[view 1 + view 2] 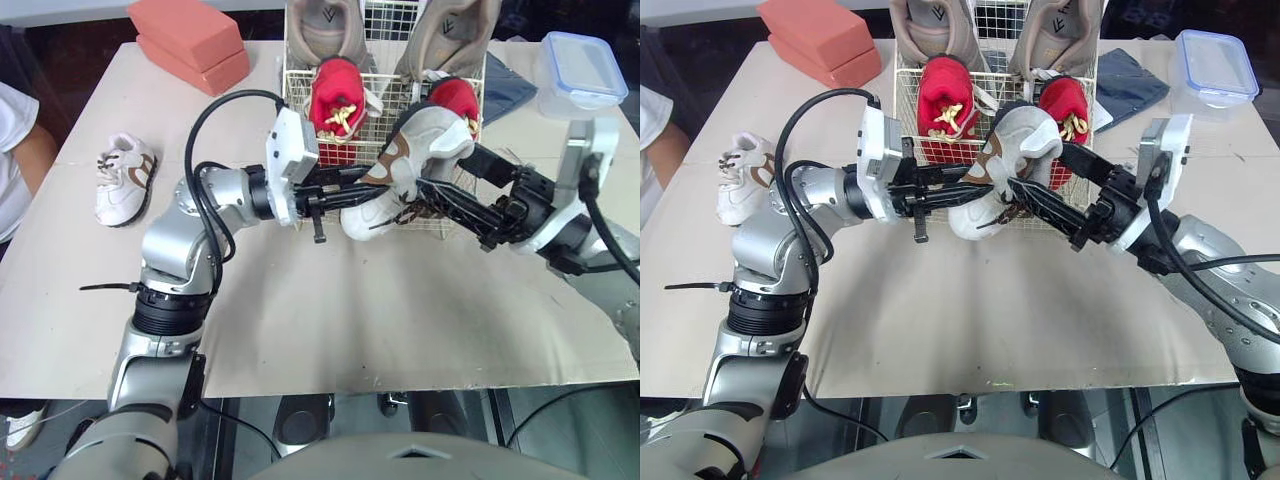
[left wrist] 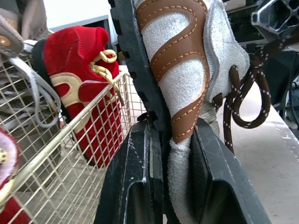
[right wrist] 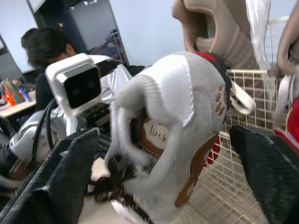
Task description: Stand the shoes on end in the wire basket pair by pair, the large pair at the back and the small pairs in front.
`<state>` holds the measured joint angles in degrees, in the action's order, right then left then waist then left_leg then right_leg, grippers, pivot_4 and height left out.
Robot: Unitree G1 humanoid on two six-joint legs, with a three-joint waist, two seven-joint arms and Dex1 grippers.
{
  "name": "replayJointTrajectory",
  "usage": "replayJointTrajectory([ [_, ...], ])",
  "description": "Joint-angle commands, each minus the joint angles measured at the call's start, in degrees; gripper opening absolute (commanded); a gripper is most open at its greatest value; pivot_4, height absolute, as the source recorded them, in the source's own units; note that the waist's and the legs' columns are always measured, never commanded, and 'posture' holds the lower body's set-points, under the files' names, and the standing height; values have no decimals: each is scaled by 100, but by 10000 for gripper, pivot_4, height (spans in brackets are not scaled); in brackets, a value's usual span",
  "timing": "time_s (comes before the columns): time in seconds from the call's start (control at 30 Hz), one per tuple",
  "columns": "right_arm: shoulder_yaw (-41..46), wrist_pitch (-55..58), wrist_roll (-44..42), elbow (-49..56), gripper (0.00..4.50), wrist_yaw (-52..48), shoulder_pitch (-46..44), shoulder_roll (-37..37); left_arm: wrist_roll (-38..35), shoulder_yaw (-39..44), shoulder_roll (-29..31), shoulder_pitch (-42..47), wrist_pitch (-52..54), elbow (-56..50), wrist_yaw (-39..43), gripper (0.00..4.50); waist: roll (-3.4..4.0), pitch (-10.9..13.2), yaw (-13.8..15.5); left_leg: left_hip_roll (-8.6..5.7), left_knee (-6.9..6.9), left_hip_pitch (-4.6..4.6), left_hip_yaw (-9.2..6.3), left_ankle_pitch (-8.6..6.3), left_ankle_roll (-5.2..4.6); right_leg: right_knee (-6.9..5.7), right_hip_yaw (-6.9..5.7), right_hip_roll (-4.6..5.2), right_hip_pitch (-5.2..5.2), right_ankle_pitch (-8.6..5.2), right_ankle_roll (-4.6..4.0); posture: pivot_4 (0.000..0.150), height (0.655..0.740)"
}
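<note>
I am clamping my left gripper on a small white-and-brown sneaker — both black fingers are pressing in, one on the sole side and one on the suede side. I am holding the sneaker tilted at the front of the wire basket, with its upper end leaning toward the right-hand front corner and its brown laces dangling loose. I cannot tell whether its lower end is touching the table. My right gripper is reaching in from the other side with its fingers spread wide, one on each side of the sneaker's open mouth.

Inside the basket, two large beige sneakers are standing on end along the back. Two small red shoes are standing in front of them, one left and one right. The matching white-and-brown shoe is lying on the table well to my left, apart from the basket. Two salmon-pink blocks are sitting stacked at the far left corner and a clear plastic box with a blue-rimmed lid at the far right, with a folded blue cloth lying between that box and the basket — a person's white sleeve is showing at the table's left edge
</note>
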<state>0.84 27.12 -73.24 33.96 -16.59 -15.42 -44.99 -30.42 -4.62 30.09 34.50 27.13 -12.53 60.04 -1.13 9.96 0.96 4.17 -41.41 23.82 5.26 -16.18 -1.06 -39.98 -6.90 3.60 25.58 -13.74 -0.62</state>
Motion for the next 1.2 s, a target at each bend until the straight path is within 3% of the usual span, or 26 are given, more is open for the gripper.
replayJointTrajectory([
  [0.03, 265, 202, 11, 190, 28331, 30, -95, 74, -47, 97, 22, 20, -119, -207, -3, 4192, 0, 0, 1, 0, 1, 0, -1, 0, 0, 1, -1, 0, 0, 0, 0, 1500, 6860],
  [0.23, 357, 408, 165, 199, 622, 51, -125, 324, -176, 124, 54, 9, -2, -154, 69, 4192, 0, 0, -4, 0, 3, -1, -2, 0, 0, 1, -1, -1, 0, 0, 1, 1500, 6860],
  [0.4, 391, 490, 296, 243, 622, 118, -129, 543, -440, 182, 72, 9, 465, -199, -13, 4192, 0, 0, -8, 0, 4, 0, -3, 0, 0, 2, -1, -2, 0, -1, 1, 1500, 6860],
  [0.67, 495, 623, 467, 382, 0, 172, -20, 769, -236, 142, 266, -61, 335, -356, 52, 43881, -1, 0, -8, 0, 5, 0, -4, 0, 0, 2, -2, -2, 0, -1, 1, 1500, 6860],
  [0.97, 1230, 594, 204, 678, 0, 643, -8, 630, -1050, 955, 1067, 33, 962, -744, 160, 44506, -1, 1, -10, 2, 8, 1, -5, 0, 0, 4, -2, -2, 3, -2, 3, 1500, 6860],
  [1.2, 1405, 483, 881, 1098, 0, 1637, -331, 717, -1450, 1218, 1816, 15, 1558, -1047, 162, 44506, -2, 1, -10, 2, 9, -1, -5, 0, 0, 3, -1, -2, 2, -12, 20, 1500, 6860],
])
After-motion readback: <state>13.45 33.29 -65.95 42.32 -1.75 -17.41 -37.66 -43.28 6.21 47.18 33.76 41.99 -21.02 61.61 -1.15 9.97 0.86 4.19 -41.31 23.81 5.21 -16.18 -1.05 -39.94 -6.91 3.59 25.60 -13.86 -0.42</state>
